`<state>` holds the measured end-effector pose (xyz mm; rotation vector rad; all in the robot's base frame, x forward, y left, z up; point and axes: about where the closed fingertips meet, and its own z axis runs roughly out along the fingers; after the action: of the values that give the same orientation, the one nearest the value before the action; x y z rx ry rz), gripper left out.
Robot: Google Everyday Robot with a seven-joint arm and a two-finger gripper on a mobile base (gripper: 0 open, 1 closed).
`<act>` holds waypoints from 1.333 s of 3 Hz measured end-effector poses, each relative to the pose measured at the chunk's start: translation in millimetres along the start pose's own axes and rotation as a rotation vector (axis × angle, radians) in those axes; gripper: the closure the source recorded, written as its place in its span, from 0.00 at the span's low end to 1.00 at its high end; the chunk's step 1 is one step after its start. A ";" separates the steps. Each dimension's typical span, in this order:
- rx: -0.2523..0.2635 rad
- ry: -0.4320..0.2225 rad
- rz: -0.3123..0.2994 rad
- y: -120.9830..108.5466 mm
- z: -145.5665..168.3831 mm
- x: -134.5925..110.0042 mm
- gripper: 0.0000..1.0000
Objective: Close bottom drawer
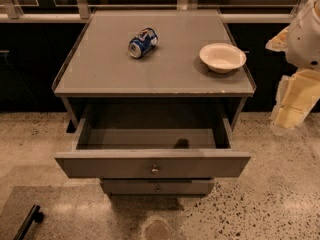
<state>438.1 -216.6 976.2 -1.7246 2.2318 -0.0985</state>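
Observation:
A grey drawer cabinet (150,59) stands in the middle of the camera view. Its upper drawer (152,163) is pulled far out and looks empty inside. Below it the bottom drawer (157,186) sticks out a shorter way, its front and small round knob (157,188) showing under the upper drawer's front. My white arm (306,31) comes in at the right edge. My gripper (294,101) hangs there as a cream-coloured part, to the right of the cabinet and apart from both drawers.
A blue soda can (143,42) lies on its side on the cabinet top. A white bowl (222,57) sits near the top's right edge. A black bar (27,222) lies on the speckled floor at the bottom left. Dark cabinets line the back.

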 end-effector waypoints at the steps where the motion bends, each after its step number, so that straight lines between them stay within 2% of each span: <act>1: 0.000 0.000 0.000 0.0 0.0 0.0 0.00; 2: 0.011 -0.042 -0.003 7.9 3.6 2.4 0.00; 3: -0.011 -0.116 0.034 31.5 37.5 14.9 0.00; 4: -0.085 -0.207 0.127 63.7 107.9 40.5 0.00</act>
<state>401.2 -223.1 850.1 -1.5507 2.2124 0.1977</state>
